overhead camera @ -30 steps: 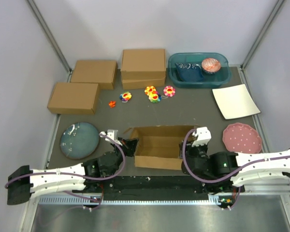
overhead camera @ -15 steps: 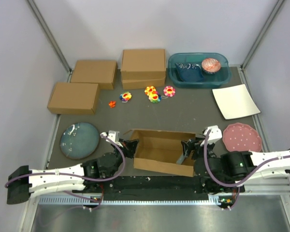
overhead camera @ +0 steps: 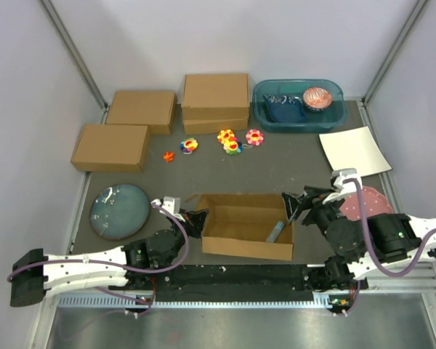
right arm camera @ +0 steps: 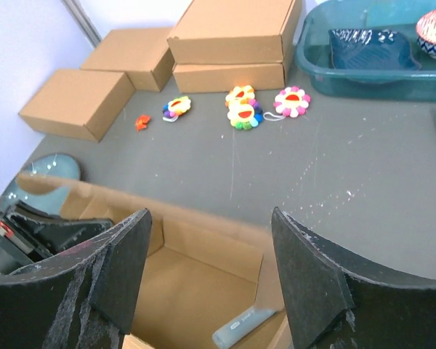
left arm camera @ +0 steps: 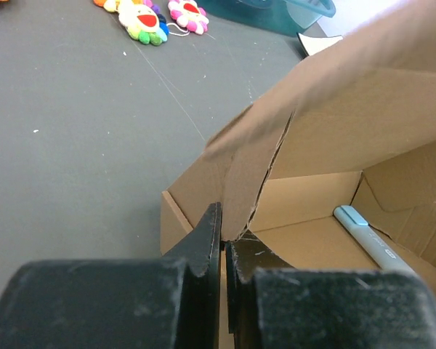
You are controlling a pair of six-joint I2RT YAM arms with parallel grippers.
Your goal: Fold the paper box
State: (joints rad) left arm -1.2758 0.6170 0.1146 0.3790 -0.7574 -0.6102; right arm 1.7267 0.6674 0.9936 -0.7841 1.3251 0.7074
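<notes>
At the near edge, left tool point(left arm camera: 222, 225) pinches the paper box point(overhead camera: 247, 247) (right tool point(right arm camera: 209, 222) agape).

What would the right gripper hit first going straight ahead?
Probably the boxes or the wall at the back; the right gripper aims over the open brown cardboard box, though depth is unclear.

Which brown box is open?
The paper box nearest the arms: its top is open, with a pen inside. The four boxes at the back are all shut.
</notes>
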